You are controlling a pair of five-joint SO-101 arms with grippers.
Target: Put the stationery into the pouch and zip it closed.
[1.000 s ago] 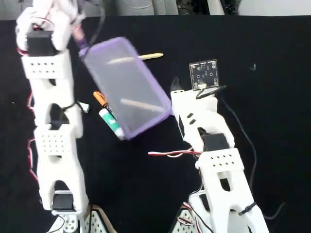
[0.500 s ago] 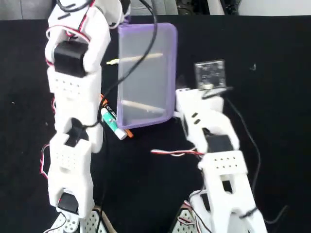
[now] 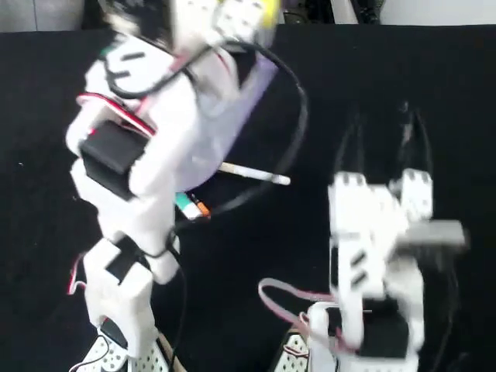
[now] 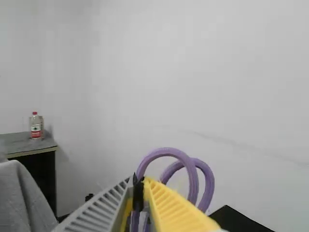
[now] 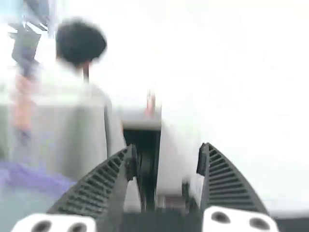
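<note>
Left gripper is pinched tight on the purple pouch, dangling it high over the table; right gripper gapes empty. Looks light and floppy to me, I'd grab the rim by the zip

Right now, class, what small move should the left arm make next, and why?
Probably lower the pouch to the table. The left jaws hold it raised, while a white pencil, a green marker and an orange marker lie outside it on the table.
</note>
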